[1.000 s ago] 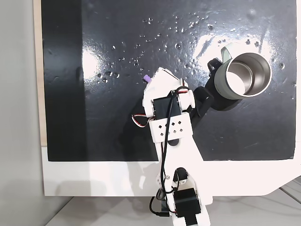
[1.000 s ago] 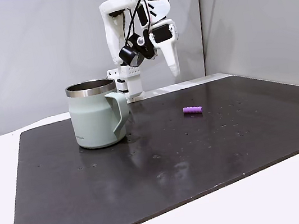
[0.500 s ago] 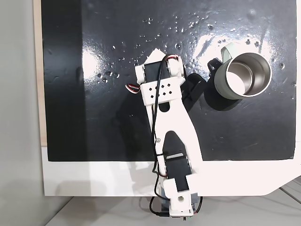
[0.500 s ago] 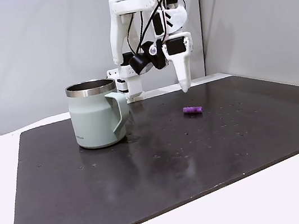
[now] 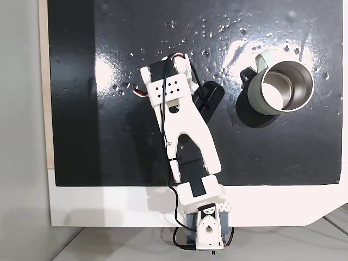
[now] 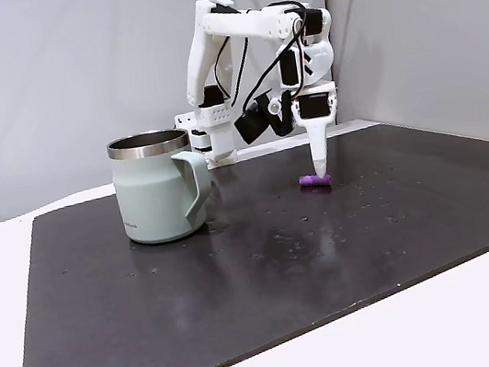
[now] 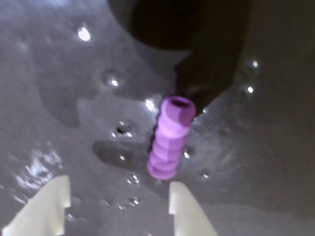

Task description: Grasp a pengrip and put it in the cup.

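white two-finger gripper [image 7: 117,204] spread wide just at 6 o'clock of the ribbed light-purple rubbery pengrip [image 7: 170,138]; pale grey-green steel-lined cup [image 6: 157,186] well apart at 9 o'clock

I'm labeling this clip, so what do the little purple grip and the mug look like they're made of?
The pengrip looks like soft matte rubber: ribbed, hollow, no glare. The cup looks like steel, with a shiny bare rim and inside and a matte pale grey-green coating outside, probably paint or powder coat.

In a fixed view the arm [image 5: 179,117] hides the pengrip.
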### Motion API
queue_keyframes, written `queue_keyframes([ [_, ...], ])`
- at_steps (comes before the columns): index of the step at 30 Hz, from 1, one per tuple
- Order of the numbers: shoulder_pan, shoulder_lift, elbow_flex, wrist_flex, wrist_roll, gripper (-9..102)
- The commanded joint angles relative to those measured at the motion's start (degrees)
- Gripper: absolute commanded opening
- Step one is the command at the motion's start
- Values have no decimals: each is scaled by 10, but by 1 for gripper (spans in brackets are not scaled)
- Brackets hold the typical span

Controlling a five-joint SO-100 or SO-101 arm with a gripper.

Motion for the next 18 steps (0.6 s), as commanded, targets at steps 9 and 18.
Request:
queue_keyframes([
  [9,-13,25,36,17,-2,27],
  [18,-7,20,88,-8,-18,26],
])
